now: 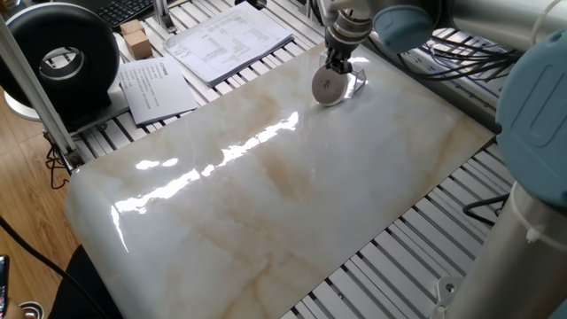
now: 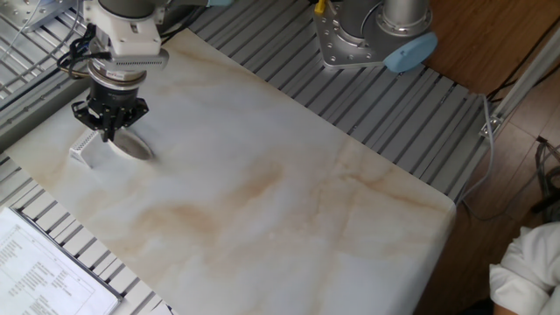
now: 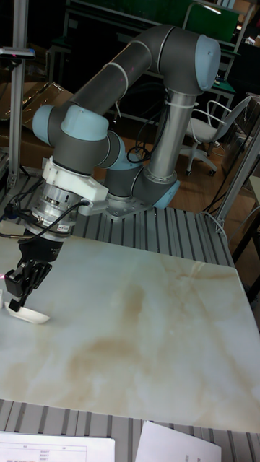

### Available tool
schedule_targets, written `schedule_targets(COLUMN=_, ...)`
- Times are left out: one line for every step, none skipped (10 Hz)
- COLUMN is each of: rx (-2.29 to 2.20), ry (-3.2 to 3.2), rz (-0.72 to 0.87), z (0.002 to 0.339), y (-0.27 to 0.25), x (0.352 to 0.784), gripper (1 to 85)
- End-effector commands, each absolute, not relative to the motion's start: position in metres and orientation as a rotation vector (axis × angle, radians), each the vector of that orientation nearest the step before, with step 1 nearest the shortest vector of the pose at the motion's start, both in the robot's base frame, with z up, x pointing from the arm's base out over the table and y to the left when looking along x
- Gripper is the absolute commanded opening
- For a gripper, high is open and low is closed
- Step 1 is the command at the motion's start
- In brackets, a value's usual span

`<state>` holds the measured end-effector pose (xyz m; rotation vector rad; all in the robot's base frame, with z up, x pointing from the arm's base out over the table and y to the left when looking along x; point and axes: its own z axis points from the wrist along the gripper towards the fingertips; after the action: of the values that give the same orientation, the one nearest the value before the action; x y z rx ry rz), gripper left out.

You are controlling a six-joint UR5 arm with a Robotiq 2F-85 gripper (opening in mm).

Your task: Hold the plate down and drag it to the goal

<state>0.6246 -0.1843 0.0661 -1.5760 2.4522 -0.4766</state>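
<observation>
Your gripper (image 2: 108, 131) points straight down with its fingertips drawn close together, holding the top edge of the plate (image 2: 131, 148), a small glossy white round dish with a raised rim. The plate sits near a corner of the smooth, shiny marble-patterned table (image 2: 289, 201), touching or just beside the goal (image 2: 81, 149), a white rack with small holes and straight edges. The rest of the slab lies open; printed papers (image 1: 232, 37) rest beyond its edge on the slatted frame.

One plate (image 1: 326, 86), one white goal rack (image 1: 356, 82), one end effector (image 1: 336, 64), two printed paper sheets (image 1: 232, 37), one marble tabletop (image 1: 283, 186)
</observation>
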Motion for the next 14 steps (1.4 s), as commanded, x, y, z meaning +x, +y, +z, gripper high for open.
schedule_targets(rx=-1.572, ry=2.440, rz=-0.473, z=0.0691, y=-0.1851, x=0.6260, gripper=15.0)
schedule_targets(rx=-1.573, ry=2.441, rz=-0.475, z=0.0691, y=-0.1861, x=0.6257, gripper=15.0)
schedule_targets(rx=-1.570, ry=2.440, rz=-0.475, z=0.0689, y=-0.1866, x=0.6258, gripper=15.0)
schedule_targets(rx=-1.570, ry=2.439, rz=-0.478, z=0.0691, y=-0.1875, x=0.6259, gripper=15.0)
schedule_targets(rx=-1.570, ry=2.438, rz=-0.479, z=0.0695, y=-0.1880, x=0.6261, gripper=14.7)
schedule_targets(rx=-1.569, ry=2.438, rz=-0.477, z=0.0694, y=-0.1884, x=0.6257, gripper=14.3)
schedule_targets(rx=-1.572, ry=2.437, rz=-0.480, z=0.0694, y=-0.1895, x=0.6252, gripper=14.3)
schedule_targets(rx=-1.571, ry=2.434, rz=-0.484, z=0.0700, y=-0.1903, x=0.6255, gripper=17.7)
schedule_targets(rx=-1.574, ry=2.432, rz=-0.480, z=0.0703, y=-0.1900, x=0.6250, gripper=22.3)
schedule_targets(rx=-1.576, ry=2.431, rz=-0.480, z=0.0710, y=-0.1909, x=0.6239, gripper=24.0)
schedule_targets(rx=-1.578, ry=2.430, rz=-0.481, z=0.0722, y=-0.1920, x=0.6224, gripper=25.3)
schedule_targets(rx=-1.582, ry=2.430, rz=-0.477, z=0.0733, y=-0.1925, x=0.6205, gripper=31.0)
schedule_targets(rx=-1.584, ry=2.429, rz=-0.478, z=0.0748, y=-0.1934, x=0.6191, gripper=33.3)
schedule_targets(rx=-1.588, ry=2.426, rz=-0.481, z=0.0768, y=-0.1944, x=0.6182, gripper=34.3)
